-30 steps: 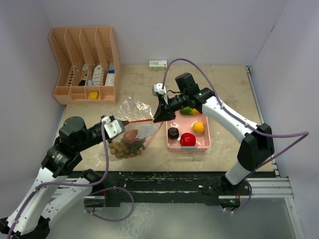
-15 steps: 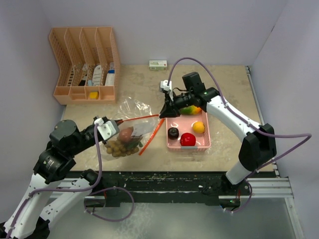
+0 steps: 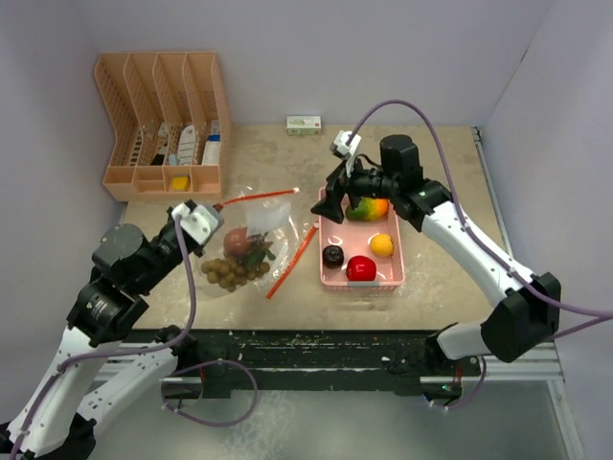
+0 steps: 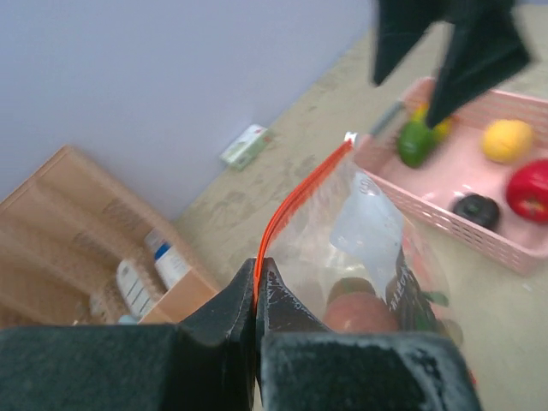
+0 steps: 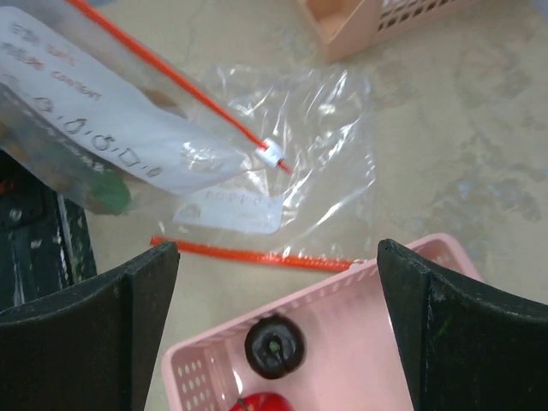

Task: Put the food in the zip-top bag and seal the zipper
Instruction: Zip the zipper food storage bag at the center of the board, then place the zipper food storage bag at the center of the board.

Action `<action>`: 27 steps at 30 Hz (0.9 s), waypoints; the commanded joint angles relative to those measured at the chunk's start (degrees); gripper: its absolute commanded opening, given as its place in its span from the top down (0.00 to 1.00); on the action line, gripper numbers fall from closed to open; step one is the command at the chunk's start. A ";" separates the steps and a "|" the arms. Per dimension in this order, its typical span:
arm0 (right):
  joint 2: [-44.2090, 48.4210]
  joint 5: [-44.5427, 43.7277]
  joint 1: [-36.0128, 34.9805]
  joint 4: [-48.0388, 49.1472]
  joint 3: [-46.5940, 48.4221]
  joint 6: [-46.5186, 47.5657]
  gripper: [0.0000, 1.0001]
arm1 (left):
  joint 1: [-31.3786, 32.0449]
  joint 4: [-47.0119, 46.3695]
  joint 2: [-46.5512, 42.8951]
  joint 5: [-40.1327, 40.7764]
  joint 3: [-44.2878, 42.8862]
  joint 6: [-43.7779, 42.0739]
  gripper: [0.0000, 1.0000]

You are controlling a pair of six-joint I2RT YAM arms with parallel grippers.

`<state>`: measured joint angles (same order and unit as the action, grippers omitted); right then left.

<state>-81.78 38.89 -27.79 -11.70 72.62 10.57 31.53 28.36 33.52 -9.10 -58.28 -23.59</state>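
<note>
Stretching from left fingers [image 4: 224,324] toward pink basket [image 4: 447,226], orange zipper [image 4: 295,201] of bag [image 4: 377,233]

The left gripper [image 3: 209,215] pinches one end of the clear bag [image 3: 251,230] by its red zipper, tan balls [image 3: 230,275] inside; the right gripper [image 3: 329,207] hangs over the pink basket [image 3: 393,281] holding an apple [image 3: 361,268], lemon [image 3: 382,245] and dark ball [image 3: 332,256]
</note>
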 commanded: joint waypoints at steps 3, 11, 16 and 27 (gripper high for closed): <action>1.61 -8.35 0.02 7.78 0.85 -11.24 0.01 | -0.15 -17.36 6.68 35.59 -1.48 6.83 1.00; -3.09 -10.75 -0.07 7.89 2.32 -12.77 0.04 | -6.02 -20.79 17.70 46.97 -3.97 11.94 1.00; -5.64 -11.70 -0.28 8.19 2.71 -14.06 0.07 | -10.13 -22.73 16.60 49.09 -1.65 14.15 0.92; -19.77 -22.55 -6.95 3.12 13.52 -14.36 0.08 | -10.44 -16.31 11.13 38.76 1.68 17.83 0.01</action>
<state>-98.52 22.04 -31.90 -7.05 81.14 -3.07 21.37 10.74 46.92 35.62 -58.02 -8.51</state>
